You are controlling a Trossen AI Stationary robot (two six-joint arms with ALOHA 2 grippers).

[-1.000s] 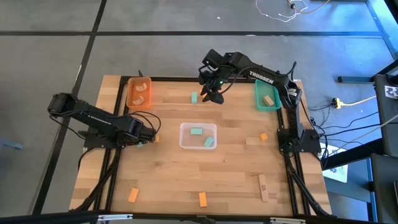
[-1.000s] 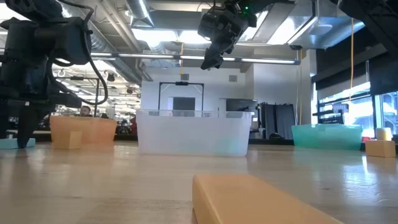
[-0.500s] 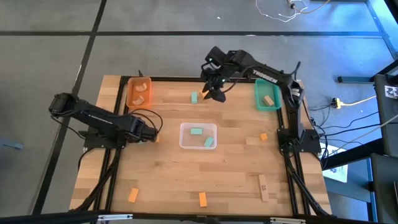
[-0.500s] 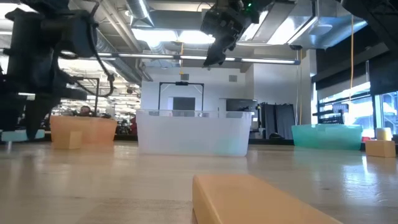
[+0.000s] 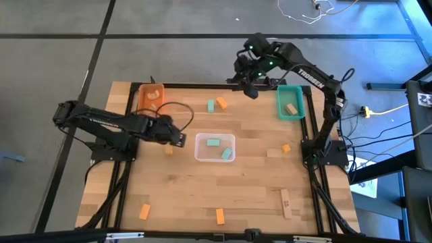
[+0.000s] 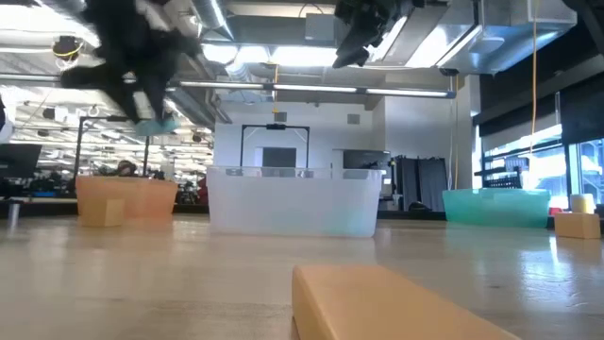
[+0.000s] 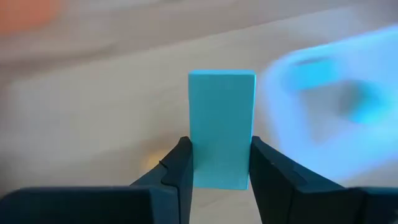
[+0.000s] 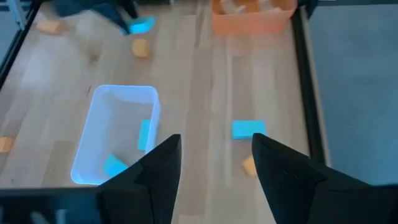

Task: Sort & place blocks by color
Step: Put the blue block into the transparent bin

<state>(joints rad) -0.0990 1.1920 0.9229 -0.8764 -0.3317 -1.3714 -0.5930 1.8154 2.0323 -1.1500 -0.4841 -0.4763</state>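
— Just left of the clear tray [image 5: 214,147], what is the left gripper [image 5: 179,138] doing?
— It is lifted off the table, its fingers [image 7: 180,171] clamped on a mint block [image 7: 221,127] lying roughly flat between them.
— And the right gripper [image 5: 252,86]?
— High over the table's far edge, near the teal tray [image 5: 290,102], jaws apart and empty.
— Other blocks?
— Two mint ones lie in the clear tray; a mint block [image 5: 211,105] and an orange block [image 5: 221,102] lie near the far edge.
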